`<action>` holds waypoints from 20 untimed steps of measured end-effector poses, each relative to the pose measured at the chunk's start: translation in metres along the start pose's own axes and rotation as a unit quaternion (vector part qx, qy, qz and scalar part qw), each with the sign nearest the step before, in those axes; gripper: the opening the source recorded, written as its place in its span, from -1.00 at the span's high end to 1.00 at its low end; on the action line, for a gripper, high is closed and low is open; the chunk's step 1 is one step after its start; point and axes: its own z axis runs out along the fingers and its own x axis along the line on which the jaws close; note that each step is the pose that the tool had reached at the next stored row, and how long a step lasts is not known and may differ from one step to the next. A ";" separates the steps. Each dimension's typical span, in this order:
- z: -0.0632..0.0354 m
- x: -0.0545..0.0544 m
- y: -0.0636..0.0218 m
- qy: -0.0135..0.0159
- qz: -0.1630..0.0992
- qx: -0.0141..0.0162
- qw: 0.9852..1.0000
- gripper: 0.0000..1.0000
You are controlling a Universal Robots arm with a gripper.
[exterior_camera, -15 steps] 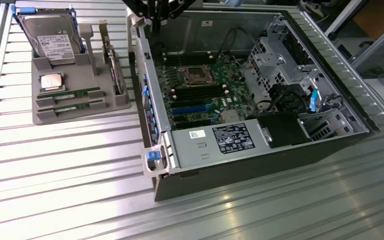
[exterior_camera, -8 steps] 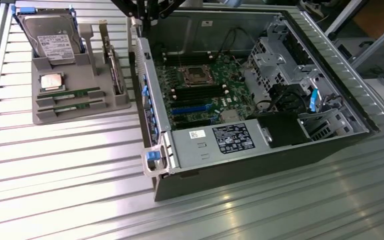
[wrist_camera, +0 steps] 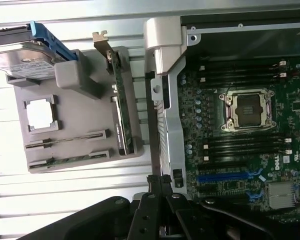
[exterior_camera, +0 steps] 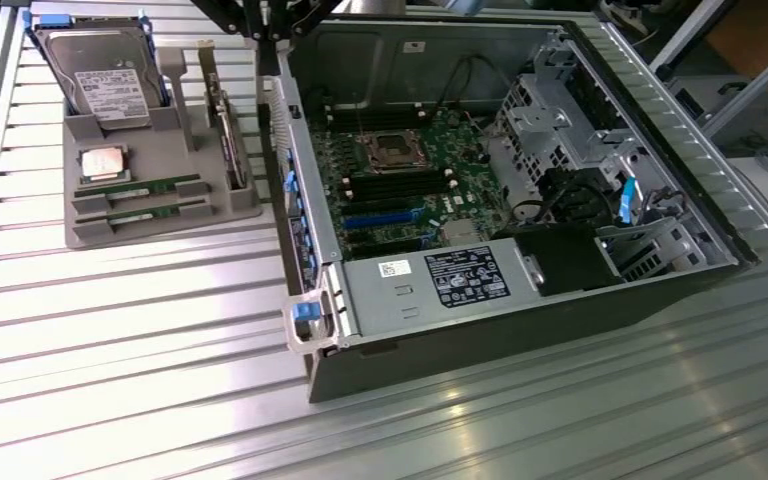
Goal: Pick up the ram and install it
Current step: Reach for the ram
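While I am holding my fingers (wrist_camera: pixel 153 187) shut and empty, my gripper (wrist_camera: pixel 158 181) is hovering over the computer case (wrist_camera: pixel 168 125) wall, the ram (wrist_camera: pixel 65 142) sitting in its grey holder (wrist_camera: pixel 82 120).

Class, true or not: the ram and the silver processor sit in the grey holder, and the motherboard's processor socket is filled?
Wrong on the socket: the wrist view shows the processor socket empty. The ram and the silver processor do sit in the grey holder.
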 end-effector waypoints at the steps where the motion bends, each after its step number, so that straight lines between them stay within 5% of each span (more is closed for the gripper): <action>1: -0.0001 0.002 -0.0001 0.000 0.000 0.000 1.000 0.79; 20: -0.0019 0.055 -0.0041 -0.004 0.000 0.000 1.000 0.79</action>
